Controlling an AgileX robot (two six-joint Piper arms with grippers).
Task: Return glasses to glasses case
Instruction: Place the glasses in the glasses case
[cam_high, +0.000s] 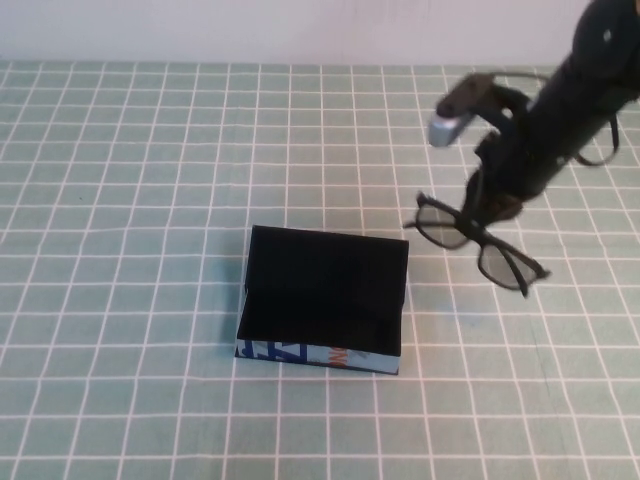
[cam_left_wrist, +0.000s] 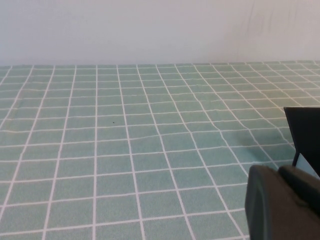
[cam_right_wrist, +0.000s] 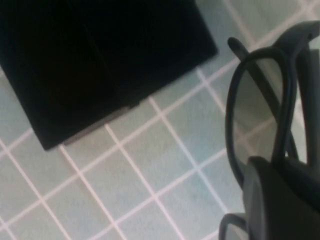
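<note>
Right of the open glasses case (cam_high: 322, 300), your right gripper (cam_high: 487, 212) is clamped on the glasses (cam_high: 478, 244) at the bridge. They're light, rigid and slick, so hold the frame, not the lenses. Your left gripper (cam_left_wrist: 282, 200) sits parked; I cannot tell its fingers.

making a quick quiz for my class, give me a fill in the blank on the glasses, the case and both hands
1. The right hand is shut on the ____.
2. The lid of the glasses case stands ____.
3. The glasses are to the ____ of the case in the high view.
4. Only the ____ wrist view shows the left hand, low over the checked cloth.

Missing words: glasses; open; right; left
</note>
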